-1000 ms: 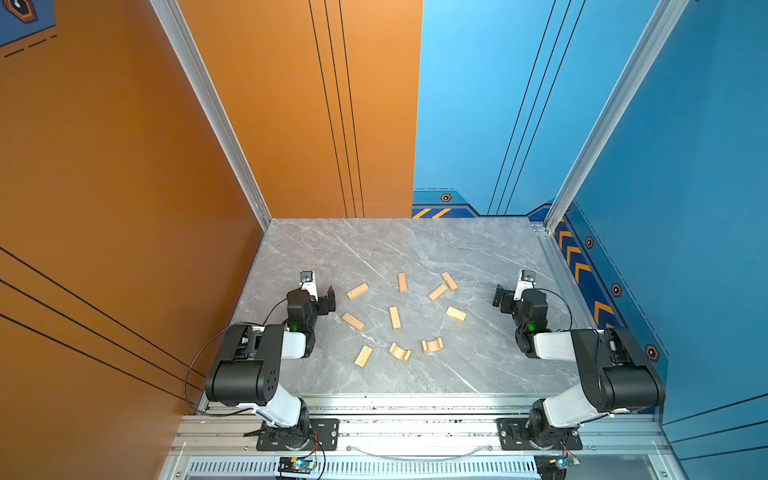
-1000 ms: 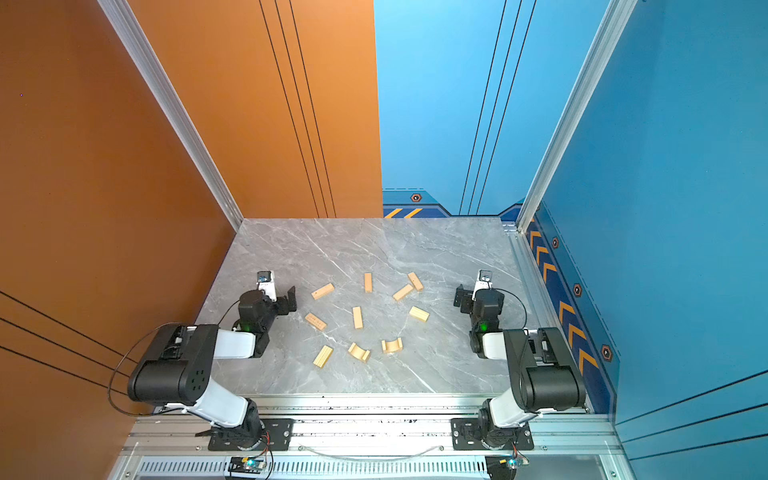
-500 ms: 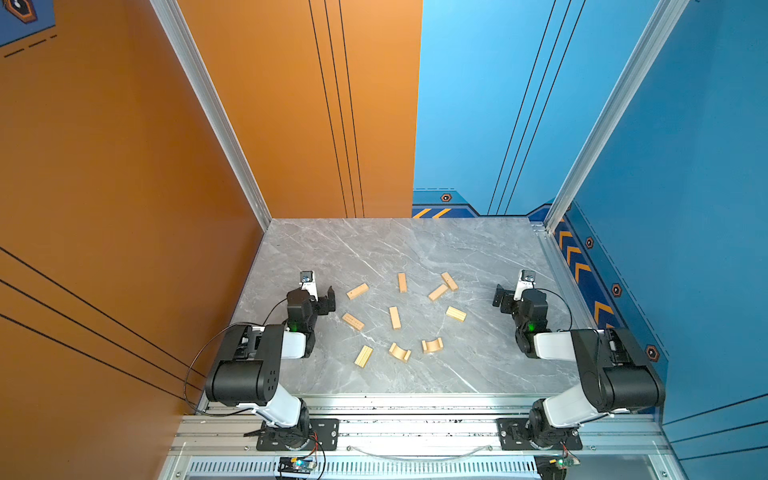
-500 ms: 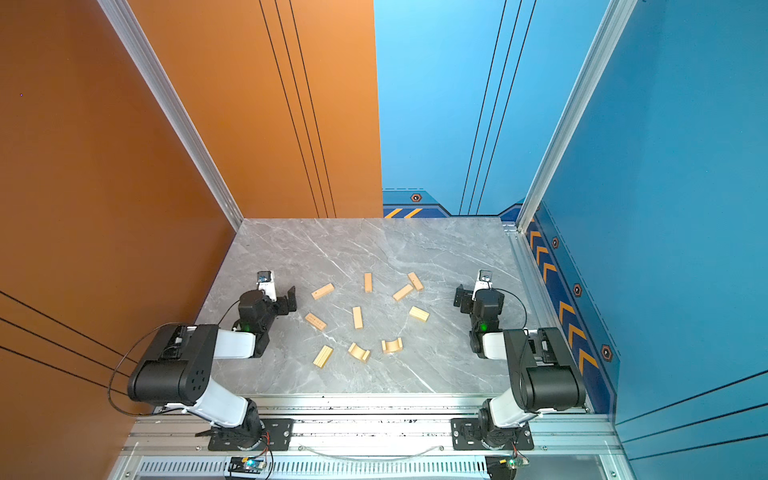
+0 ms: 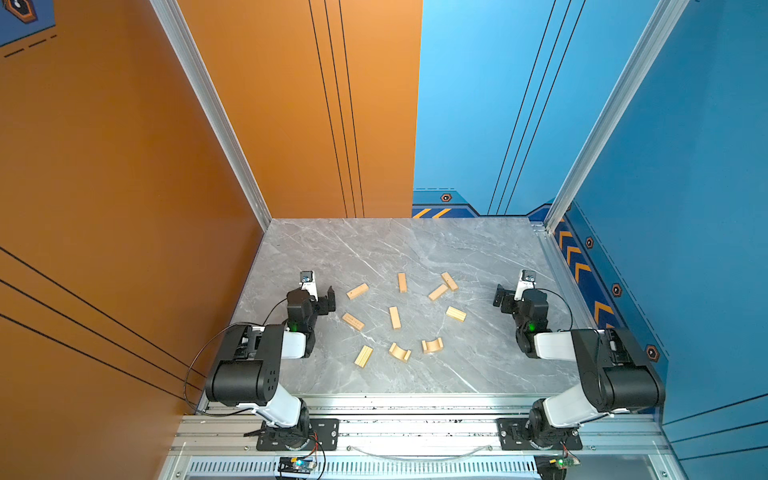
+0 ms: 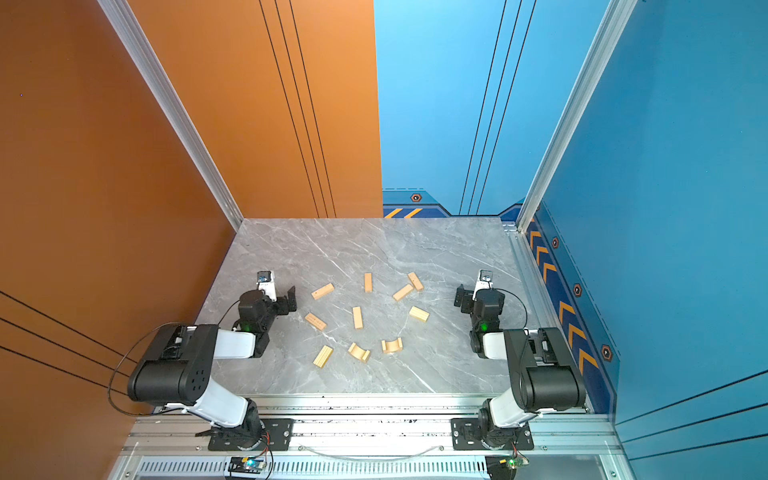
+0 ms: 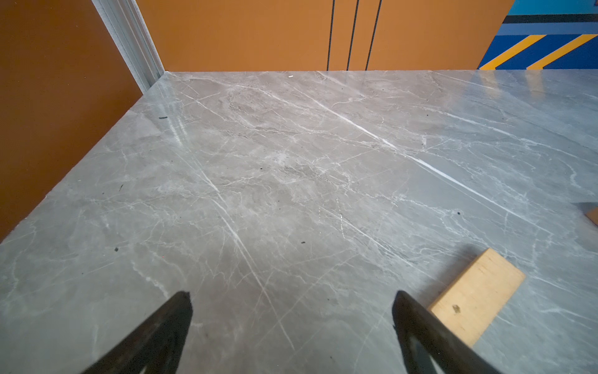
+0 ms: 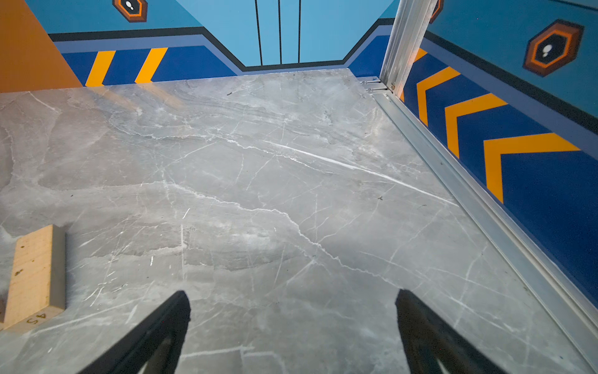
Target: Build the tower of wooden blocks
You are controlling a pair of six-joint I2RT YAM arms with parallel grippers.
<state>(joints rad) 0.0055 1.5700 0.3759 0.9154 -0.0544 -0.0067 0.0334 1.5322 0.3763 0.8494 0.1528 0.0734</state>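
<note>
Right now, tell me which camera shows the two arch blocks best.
Both top views show the left arch and the right arch whole, side by side, nothing covering them. Neither wrist view catches them: the left wrist sees a plain block, the right wrist a second block.

Left wrist view: wood block (image 7: 594, 216) is partly hidden behind the right finger, most of it visible. Right wrist view: second block (image 8: 32, 275) is partly cut off.
</note>
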